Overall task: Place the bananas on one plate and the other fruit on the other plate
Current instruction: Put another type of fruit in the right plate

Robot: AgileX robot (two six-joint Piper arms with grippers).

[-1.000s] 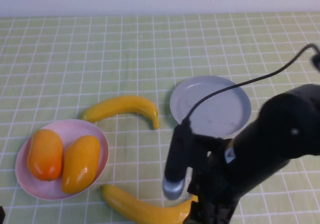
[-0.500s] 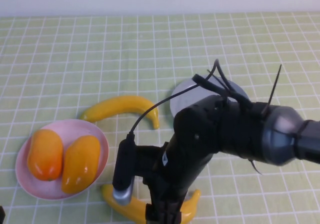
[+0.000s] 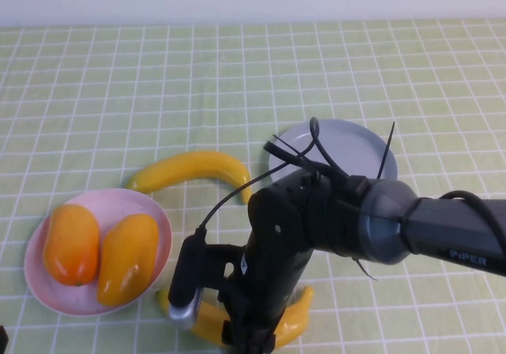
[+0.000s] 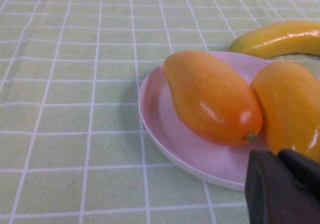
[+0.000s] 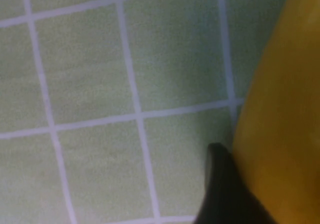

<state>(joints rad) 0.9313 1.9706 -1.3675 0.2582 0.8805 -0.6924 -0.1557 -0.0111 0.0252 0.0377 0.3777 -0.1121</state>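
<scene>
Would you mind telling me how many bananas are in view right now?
2. One banana lies on the table between the plates; the other banana lies at the near edge, mostly hidden under the right gripper. The left gripper is beside the pink plate.

Two mangoes on pink plate; bananas beside empty grey-blue plate.

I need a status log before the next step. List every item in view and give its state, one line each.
Pink plate: holds both mangoes.
Orange mango: lying on the pink plate.
Yellow mango: lying beside it, touching.
Grey-blue plate: nothing visible on it, partly hidden by the arm.
Far banana: on the cloth.
Near banana: on the cloth, under the right arm.
Right gripper: low, against the near banana.
Left gripper: beside the pink plate.
</scene>
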